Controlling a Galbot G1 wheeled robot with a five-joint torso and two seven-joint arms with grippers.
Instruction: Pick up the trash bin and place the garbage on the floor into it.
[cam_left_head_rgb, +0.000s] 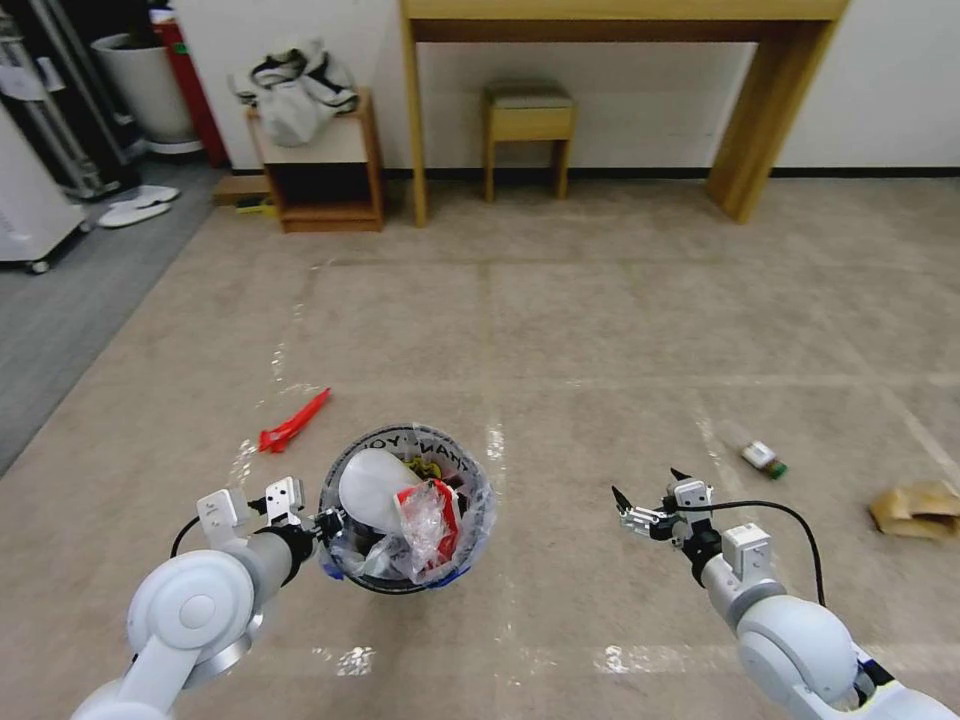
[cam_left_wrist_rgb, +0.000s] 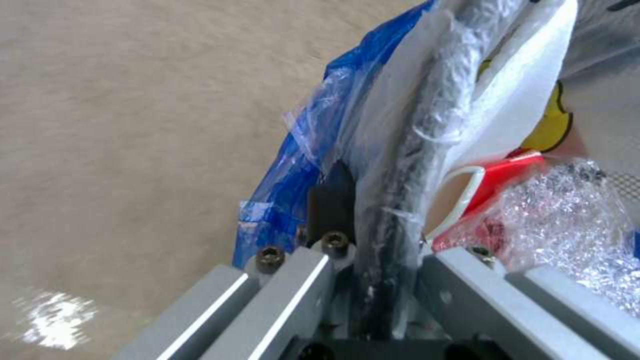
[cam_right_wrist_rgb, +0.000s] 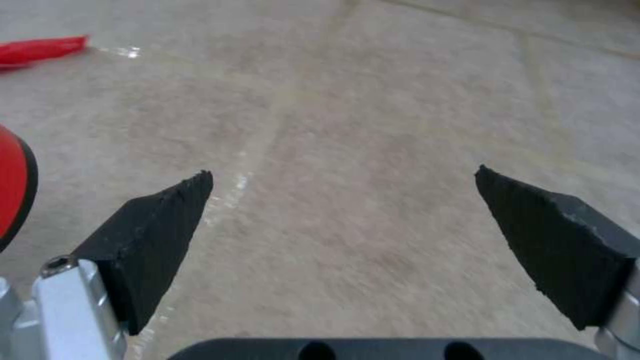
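The trash bin (cam_left_head_rgb: 405, 510), a small bucket lined with a clear bag with black lettering, hangs just above the floor (cam_left_head_rgb: 560, 330). My left gripper (cam_left_head_rgb: 322, 524) is shut on its rim (cam_left_wrist_rgb: 400, 175), with one black fingertip (cam_left_wrist_rgb: 330, 200) outside the blue-edged bag. Inside lie a white piece, a red wrapper and crumpled clear plastic (cam_left_wrist_rgb: 573, 210). To the bin's right my right gripper (cam_left_head_rgb: 645, 495) is open and empty above the carpet, its pads (cam_right_wrist_rgb: 167, 225) wide apart. Garbage on the floor: a red wrapper (cam_left_head_rgb: 293, 422) (cam_right_wrist_rgb: 40, 49), a small clear bottle (cam_left_head_rgb: 762, 455), a brown paper bag (cam_left_head_rgb: 915, 510).
White slippers (cam_left_head_rgb: 135, 205) lie on the grey carpet at far left, beside a white wheeled unit (cam_left_head_rgb: 30, 200). Along the back wall stand a white planter pot (cam_left_head_rgb: 150, 90), a low shelf (cam_left_head_rgb: 325, 170) with a bag on it, a stool (cam_left_head_rgb: 528, 125) and a wooden table (cam_left_head_rgb: 620, 20).
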